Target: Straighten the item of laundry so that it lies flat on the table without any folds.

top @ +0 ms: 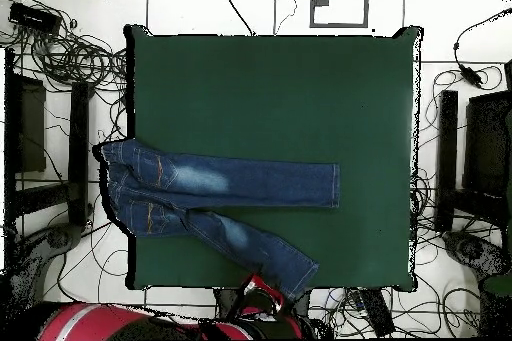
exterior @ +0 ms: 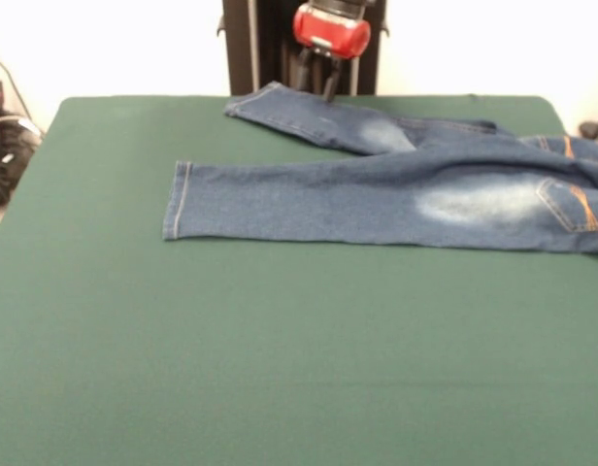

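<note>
Gripper (exterior: 330,83) hangs at the tabletop's robot-side edge, under the red wrist; it is spread open. Its tips sit just above the hem of one leg of the jeans (exterior: 396,189), contact unclear. That leg runs slanted along the robot-side edge; the other leg lies straight across the middle, hem flat, pale faded patch near the seat. Waistband end overhangs one short edge of the tabletop (top: 270,87) (orange-stitched pockets showing). Green cloth is bare over the whole half away from the robot. Cables (top: 70,52) litter the floor around.
</note>
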`<state>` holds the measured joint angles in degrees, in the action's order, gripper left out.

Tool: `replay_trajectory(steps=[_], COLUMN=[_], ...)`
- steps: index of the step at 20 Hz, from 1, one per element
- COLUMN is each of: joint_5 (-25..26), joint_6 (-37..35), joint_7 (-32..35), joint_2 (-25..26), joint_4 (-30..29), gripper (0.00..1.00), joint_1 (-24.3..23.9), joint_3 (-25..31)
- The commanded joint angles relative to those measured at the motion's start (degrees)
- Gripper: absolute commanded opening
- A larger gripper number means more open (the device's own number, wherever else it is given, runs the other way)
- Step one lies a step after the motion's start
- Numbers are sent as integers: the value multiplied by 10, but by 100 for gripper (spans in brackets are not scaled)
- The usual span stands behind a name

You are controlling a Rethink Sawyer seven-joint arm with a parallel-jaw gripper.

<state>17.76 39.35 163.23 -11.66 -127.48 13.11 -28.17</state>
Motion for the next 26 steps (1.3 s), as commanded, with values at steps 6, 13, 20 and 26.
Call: replay_trajectory(steps=[6, 13, 20, 26], joint_5=[-88, -76, 19, 63], joint_6=[-19, 1, -202, -265], joint_7=[41, 30, -38, -70], joint_2=[4, 21, -17, -17], joint_4=[61, 77, 95, 115], gripper=[100, 100, 100, 100], joint_1=[15, 6, -53, -49], joint_3=[66, 72, 124, 112])
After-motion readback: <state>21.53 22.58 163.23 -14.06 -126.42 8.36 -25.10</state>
